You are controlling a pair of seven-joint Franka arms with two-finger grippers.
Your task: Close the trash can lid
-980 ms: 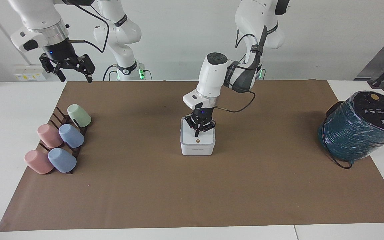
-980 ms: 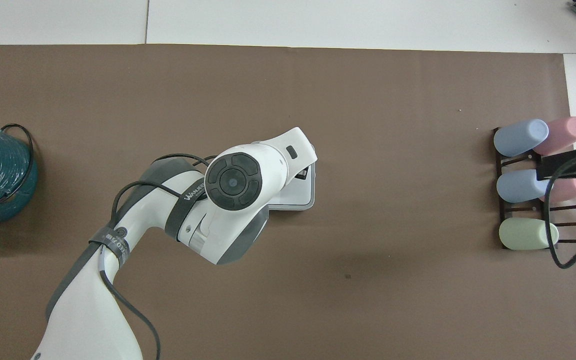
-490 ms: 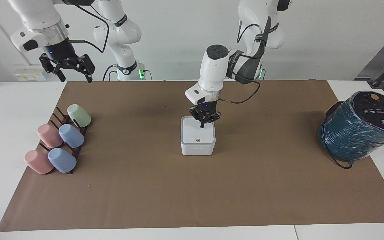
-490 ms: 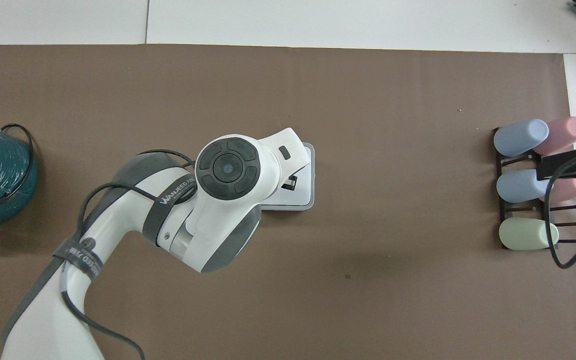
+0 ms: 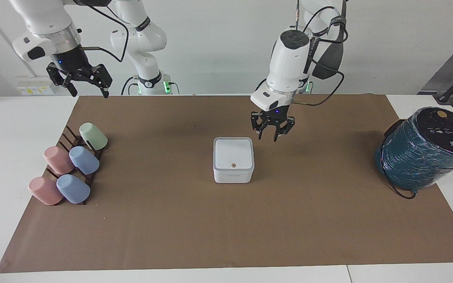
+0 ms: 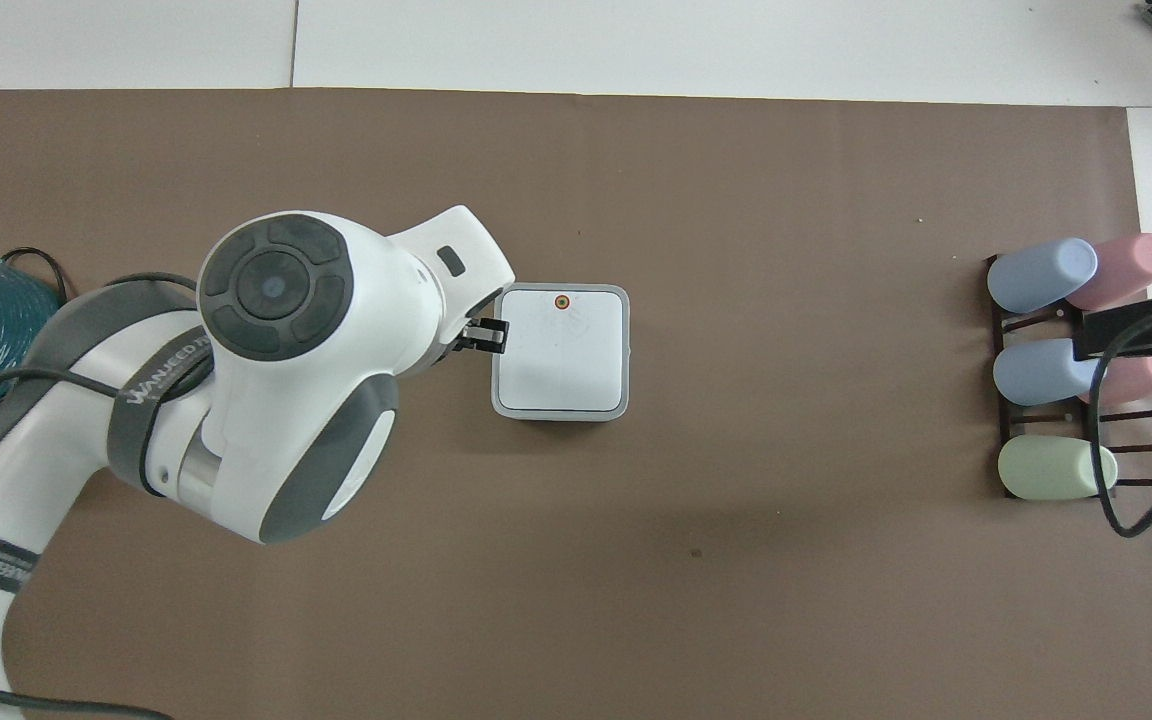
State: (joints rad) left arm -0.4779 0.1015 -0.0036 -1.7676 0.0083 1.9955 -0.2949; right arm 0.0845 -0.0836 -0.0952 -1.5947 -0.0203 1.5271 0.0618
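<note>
The trash can is a small white square box in the middle of the brown mat. Its lid lies flat and shut on top, with the orange-brown dot facing up; it also shows in the overhead view. My left gripper hangs open and empty in the air beside the can, toward the left arm's end of the table, touching nothing. In the overhead view only one of its fingertips shows past the wrist. My right gripper is open and waits high over the cup rack's end of the table.
A dark rack with several pastel cups stands at the right arm's end of the mat; the overhead view shows it too. A large teal-wrapped cylinder with a black top stands at the left arm's end.
My left gripper has lifted off the lid and moved up and away toward the left arm's end. The lid stays flat on the can. The right arm has not moved.
</note>
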